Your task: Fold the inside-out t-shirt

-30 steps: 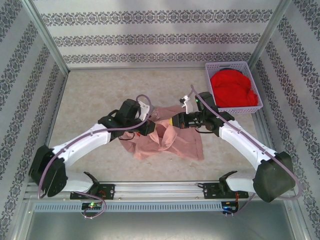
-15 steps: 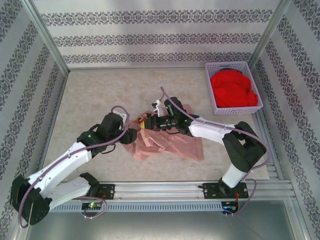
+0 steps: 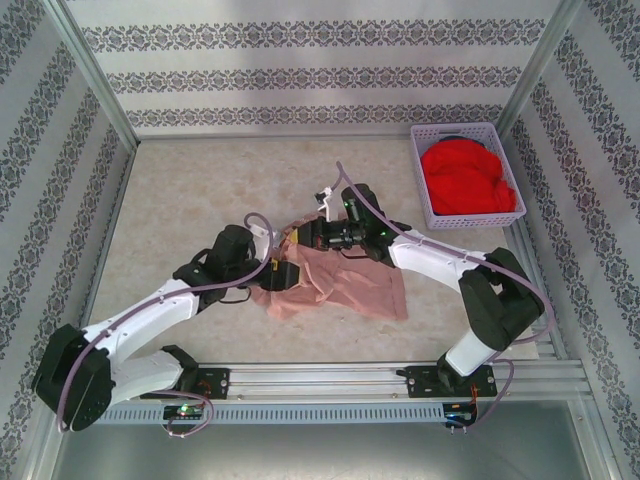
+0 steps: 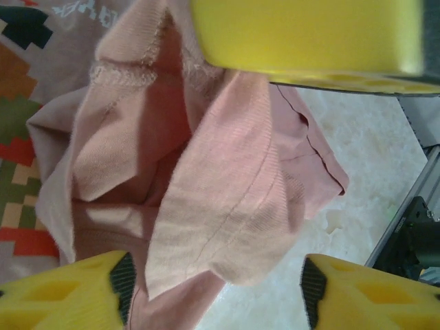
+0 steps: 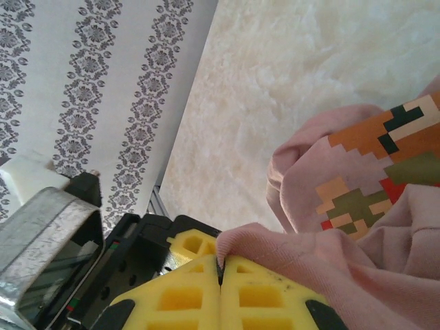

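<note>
The inside-out t-shirt (image 3: 350, 290) lies crumpled on the table between the two arms, dusty pink, its pixel print (image 5: 371, 172) facing up at the right side of the right wrist view. My right gripper (image 3: 303, 236) is at the shirt's upper left corner, shut (image 5: 220, 271) on a raised fold of the fabric. My left gripper (image 3: 278, 270) sits just left of it at the shirt's left edge. Its jaws stand open (image 4: 216, 289) on either side of a loose hanging flap with a seam (image 4: 227, 220). The right gripper's yellow finger (image 4: 309, 34) hangs just above that flap.
A lilac basket (image 3: 420, 180) holding a bright red garment (image 3: 465, 180) stands at the back right corner. Patterned walls close in the back and sides. The metal rail (image 3: 320, 380) with both arm bases runs along the near edge.
My left gripper opened and let go of the shirt, drew back to the left, then edged back to the shirt. My right gripper carried its fold leftward across the shirt.
</note>
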